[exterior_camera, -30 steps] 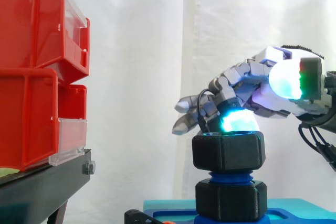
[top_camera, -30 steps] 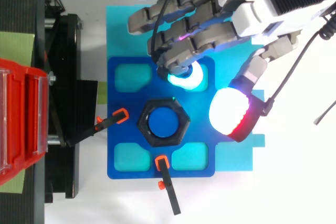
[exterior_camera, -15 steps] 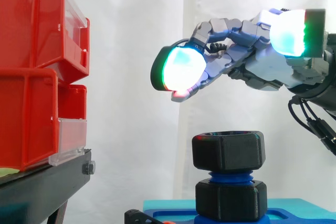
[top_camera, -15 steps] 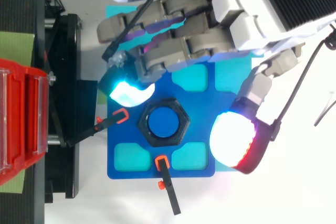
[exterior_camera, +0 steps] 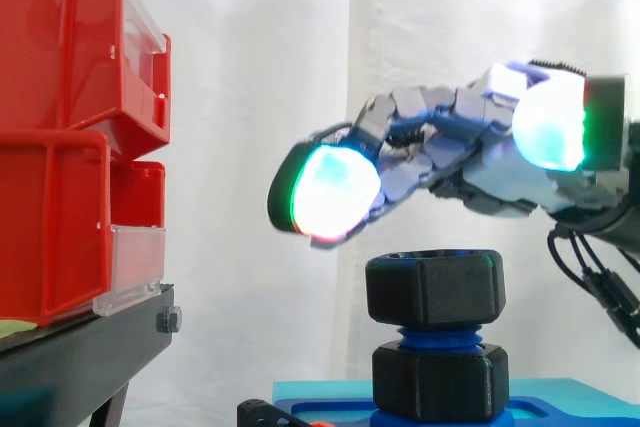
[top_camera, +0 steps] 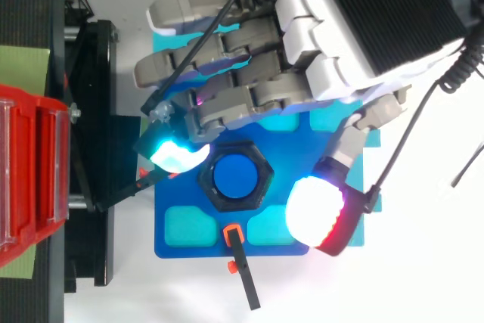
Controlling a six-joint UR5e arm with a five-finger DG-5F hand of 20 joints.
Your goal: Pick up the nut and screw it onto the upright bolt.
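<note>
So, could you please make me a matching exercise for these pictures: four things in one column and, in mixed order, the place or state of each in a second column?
Things:
1. hand
2. nut
3. red bins
4. blue plate

Places or states:
A. on the black stand, at the left of the side view
B. lying flat under the bolt
C. open, above the nut, not touching it
D. sitting on top of the upright bolt

Pairs: 1-C, 2-D, 3-A, 4-B.
</note>
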